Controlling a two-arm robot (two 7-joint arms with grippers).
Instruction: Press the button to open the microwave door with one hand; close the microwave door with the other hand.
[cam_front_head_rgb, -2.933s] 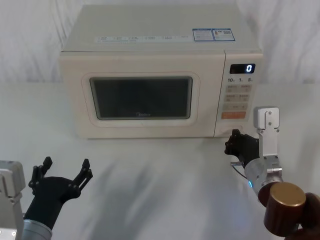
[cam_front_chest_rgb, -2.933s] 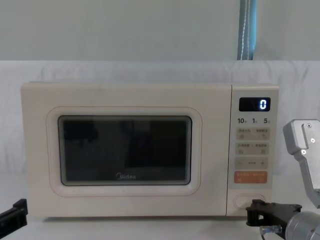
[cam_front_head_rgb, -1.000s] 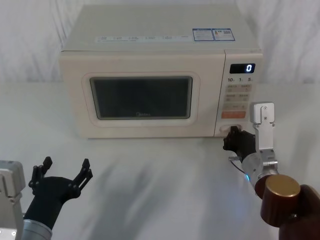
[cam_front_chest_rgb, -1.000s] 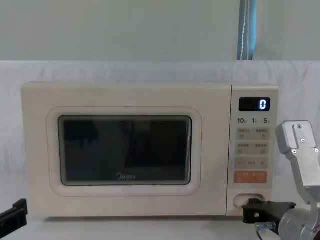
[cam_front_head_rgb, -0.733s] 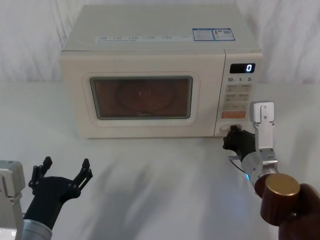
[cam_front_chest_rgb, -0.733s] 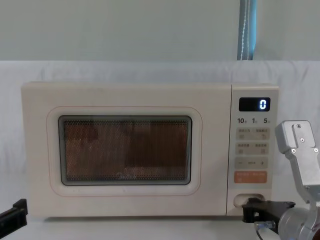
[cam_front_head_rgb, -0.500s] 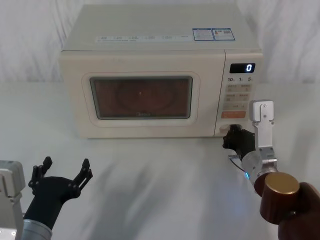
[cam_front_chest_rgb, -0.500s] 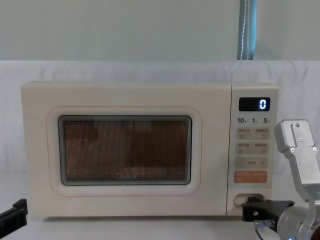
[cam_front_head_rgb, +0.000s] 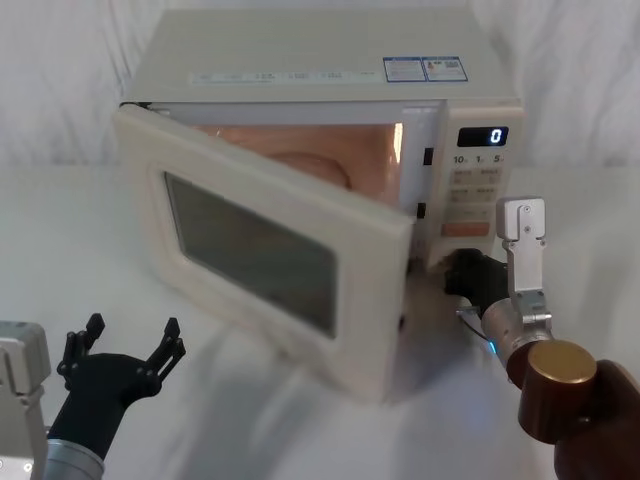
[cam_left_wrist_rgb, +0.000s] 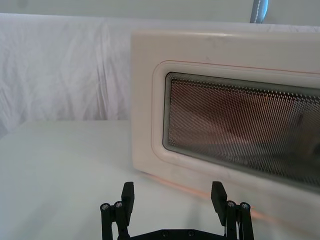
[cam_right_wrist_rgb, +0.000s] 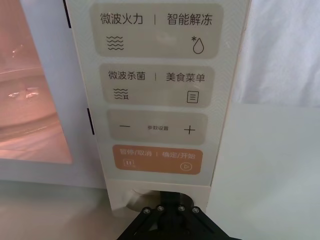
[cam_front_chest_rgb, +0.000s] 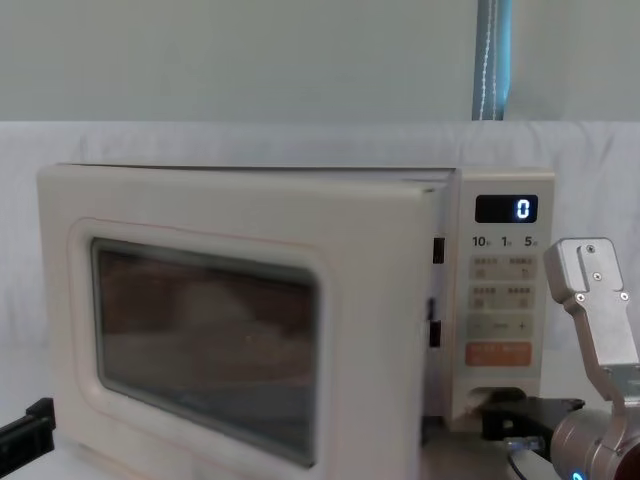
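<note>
The microwave door (cam_front_head_rgb: 270, 250) stands swung out over the surface, directly ahead of the spread left gripper (cam_front_head_rgb: 125, 345); the right gripper (cam_front_head_rgb: 468, 275), fingers unreadable, sits at the button.

The button (cam_right_wrist_rgb: 134, 200) sits mostly behind the right gripper (cam_right_wrist_rgb: 168, 212). The microwave door (cam_left_wrist_rgb: 225, 115) runs off the left wrist view's edge, and its swinging near edge is blurred in the head view.
</note>
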